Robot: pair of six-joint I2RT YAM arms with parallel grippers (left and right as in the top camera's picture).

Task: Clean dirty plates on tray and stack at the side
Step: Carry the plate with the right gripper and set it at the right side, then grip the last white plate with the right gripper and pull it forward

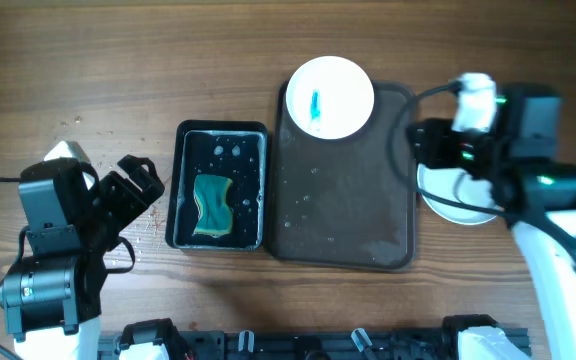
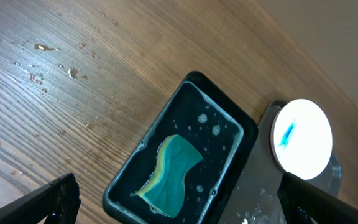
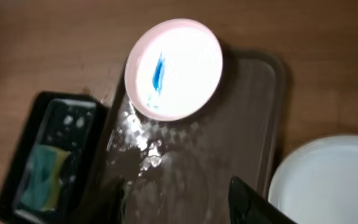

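One white plate (image 1: 329,96) with a blue smear lies at the far end of the dark brown tray (image 1: 343,200); the right wrist view shows this plate (image 3: 174,68) too. Clean white plates (image 1: 458,205) are stacked on the table right of the tray, partly under my right arm, and a clean plate (image 3: 328,180) shows at the wrist view's lower right. My right gripper (image 1: 420,150) hovers over the tray's right edge, open, and in its own view the right gripper (image 3: 179,208) has nothing between its fingers. My left gripper (image 1: 153,200) stands wide open left of the sponge tray.
A small black tray (image 1: 218,185) holding a teal sponge (image 1: 211,207) and some water sits left of the brown tray. Seen from the left wrist, the sponge (image 2: 169,165) lies ahead of my open left gripper (image 2: 188,211). Water drops dot the wood (image 2: 55,62).
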